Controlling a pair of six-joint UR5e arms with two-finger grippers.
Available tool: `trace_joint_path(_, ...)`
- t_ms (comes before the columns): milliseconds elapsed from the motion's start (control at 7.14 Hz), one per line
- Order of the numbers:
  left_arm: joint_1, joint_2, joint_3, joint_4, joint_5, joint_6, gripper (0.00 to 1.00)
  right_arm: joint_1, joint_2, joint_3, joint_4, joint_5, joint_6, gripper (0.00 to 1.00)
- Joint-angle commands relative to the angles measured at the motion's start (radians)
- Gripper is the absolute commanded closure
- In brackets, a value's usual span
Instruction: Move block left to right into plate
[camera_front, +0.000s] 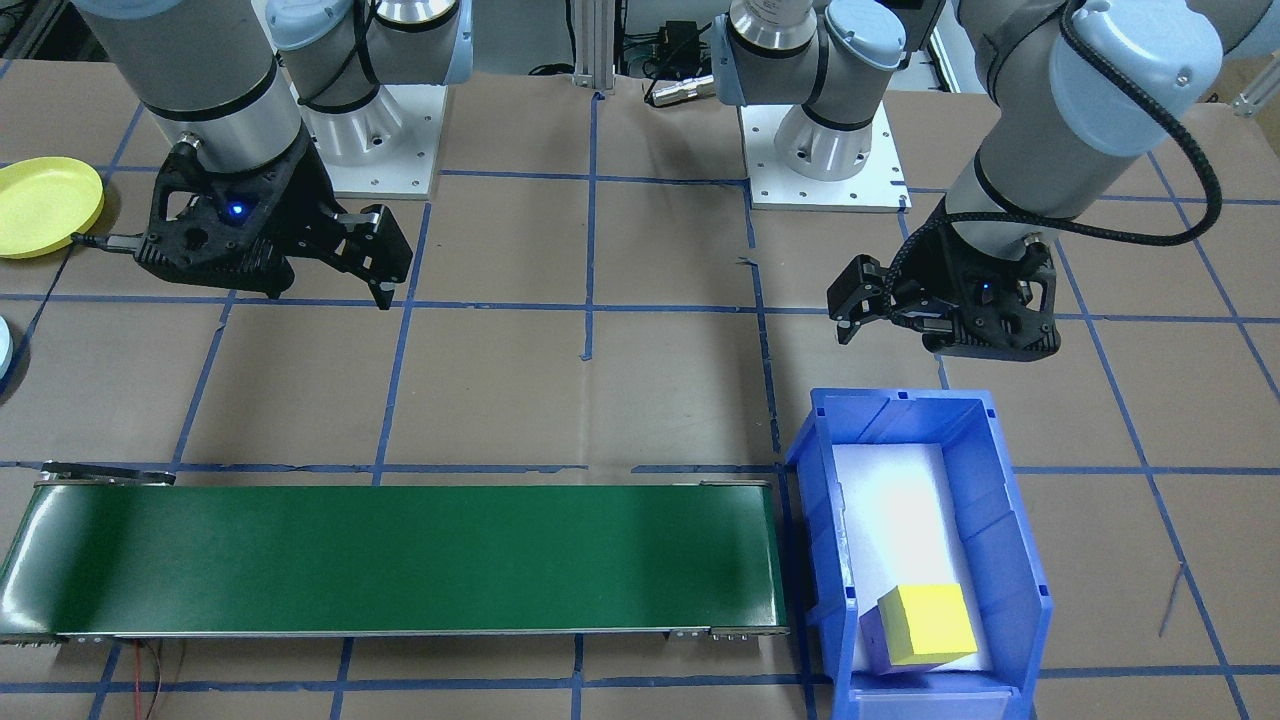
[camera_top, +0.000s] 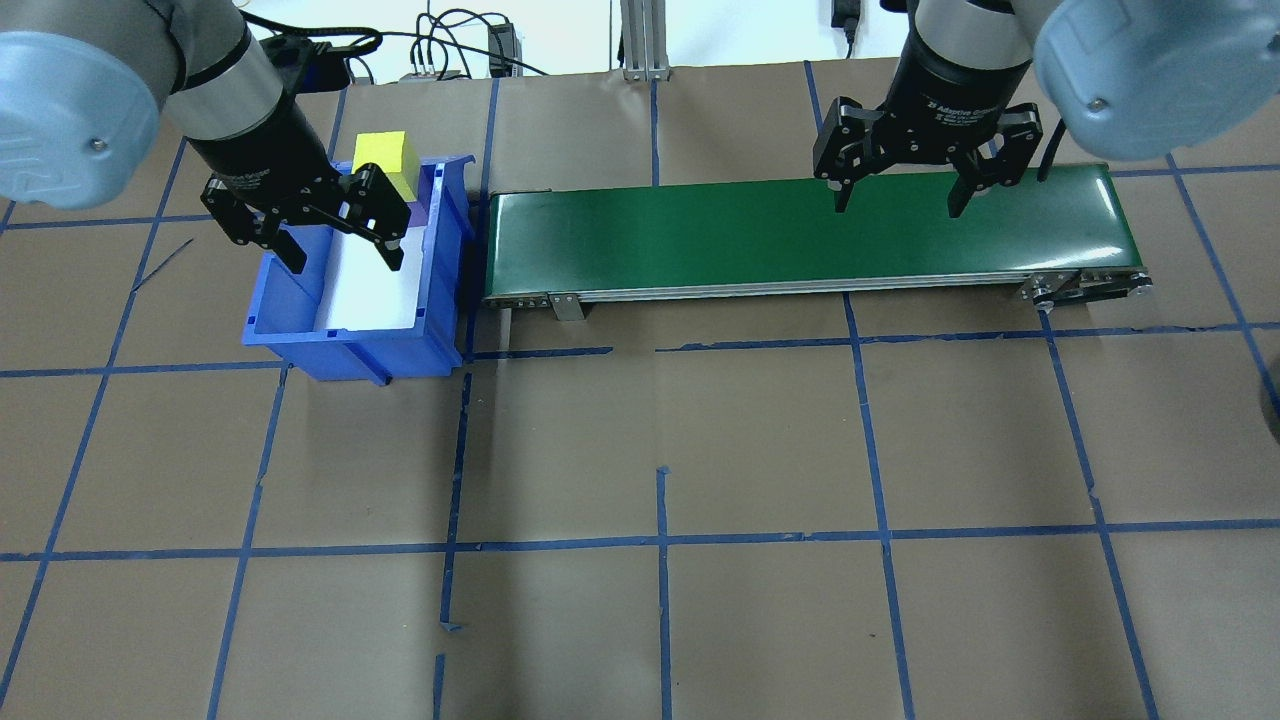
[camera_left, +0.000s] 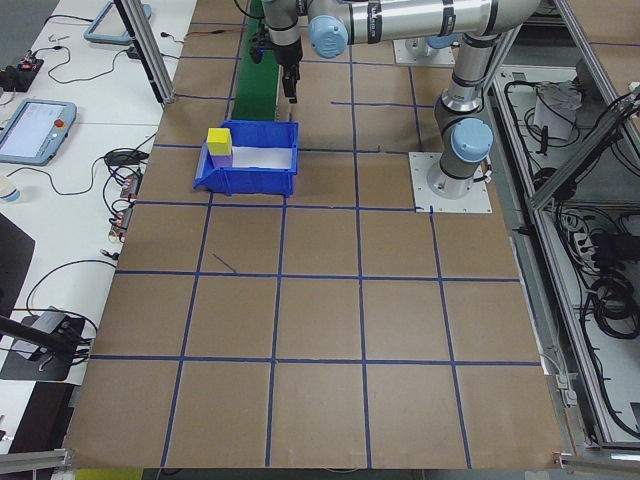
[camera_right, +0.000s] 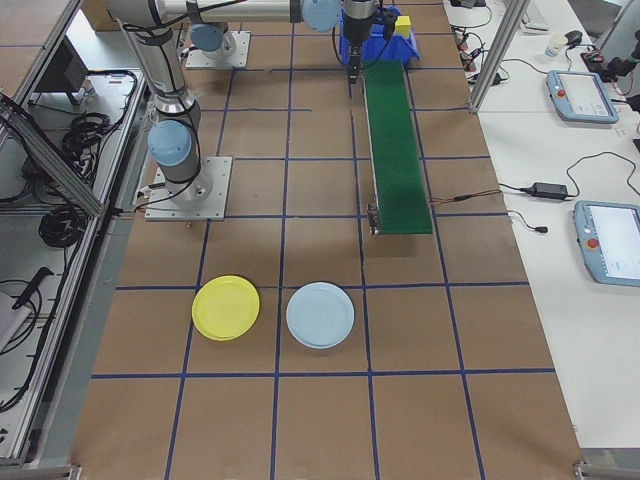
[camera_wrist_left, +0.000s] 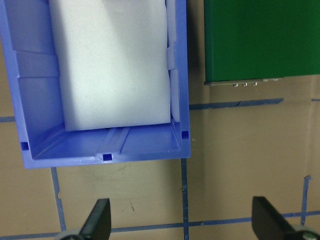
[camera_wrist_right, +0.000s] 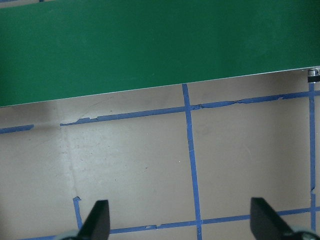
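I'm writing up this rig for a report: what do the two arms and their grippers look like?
Both arms are silver-grey tubes with pale blue joint caps, on square white base plates. Each ends in a black two-finger gripper, the left gripper and the right gripper, each with a small blue light on its mount. A black braided cable loops along the left arm.

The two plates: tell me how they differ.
Colour: the yellow plate against the light blue plate. Place: in the right-side view the yellow plate lies nearer the robot's side of the table, the blue plate nearer the conveyor line. Both are round, shallow, flat on the table, empty, and look alike in size.
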Motion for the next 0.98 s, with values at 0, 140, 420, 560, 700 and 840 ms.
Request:
trace_joint_path(0, -0.057, 0.062, -0.041, -0.005, -0.018, -0.001, 0.0, 0.001, 0.003, 0.019, -0.058, -0.001, -0.015, 0.0)
trace_joint_path(140, -0.062, 0.068, -0.055, -0.003, -0.017, -0.001, 0.0, 0.001, 0.001, 0.034, -0.063, -0.001, -0.001, 0.0)
trace_joint_path(420, -0.047, 0.068, -0.037, -0.012, -0.018, -0.002, 0.0, 0.001, 0.001, 0.041, -0.057, -0.019, 0.002, 0.0)
trace_joint_path(560, -0.046, 0.065, -0.02, -0.011, -0.009, -0.005, 0.0, 0.001, 0.001, 0.041, -0.057, -0.026, 0.002, 0.0)
trace_joint_path(700, -0.039, 0.053, -0.002, -0.018, -0.02, -0.01, 0.0, 0.001, 0.001, 0.041, -0.059, -0.027, 0.002, 0.0)
trace_joint_path(840, -0.036, 0.026, -0.011, -0.055, -0.02, -0.013, 0.0, 0.001, 0.001, 0.041, -0.059, -0.026, 0.002, 0.0)
